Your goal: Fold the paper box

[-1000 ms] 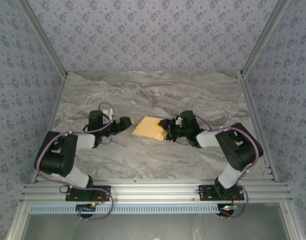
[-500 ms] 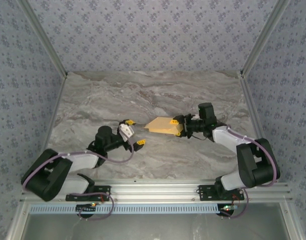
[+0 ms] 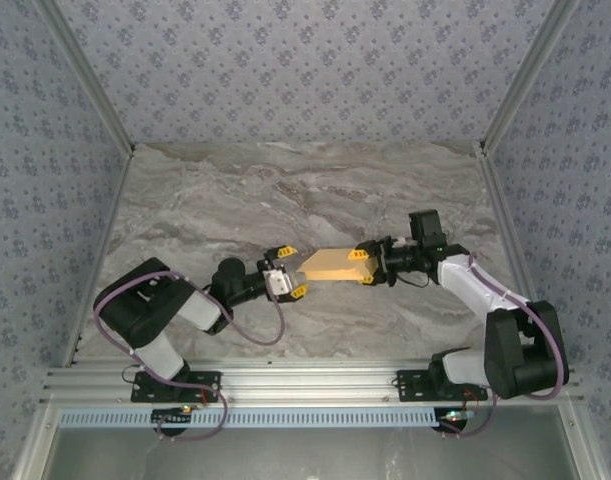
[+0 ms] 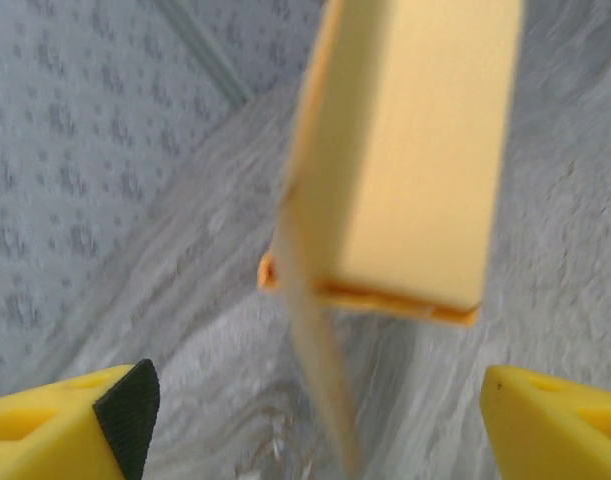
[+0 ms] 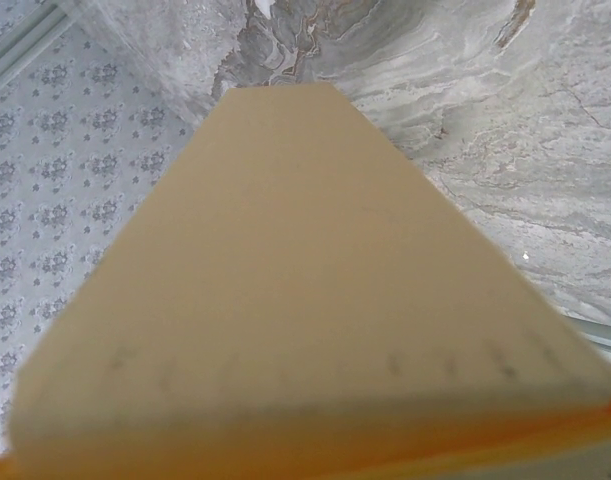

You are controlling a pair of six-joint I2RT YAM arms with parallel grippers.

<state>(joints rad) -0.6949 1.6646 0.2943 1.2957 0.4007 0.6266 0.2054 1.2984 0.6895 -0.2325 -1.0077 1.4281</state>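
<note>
Since left gripper [image 3: 291, 271] swung in, paper box [image 3: 332, 265] nearer.

Black-and-white arms [image 3: 465, 283] with purple cables [image 3: 145, 274], yellow fingers [image 4: 45, 420].

Grey-veined marble tabletop [image 3: 315, 190] under even light. Behind it rises a back wall [image 3: 305, 70] papered in pale blue-grey with a small floral diamond repeat. Matching side walls [image 3: 35, 200] flank the tabletop. Slanted aluminium posts [image 3: 85, 75] rise from its far corners, and a ribbed aluminium rail [image 3: 305, 382] borders its near edge.
</note>
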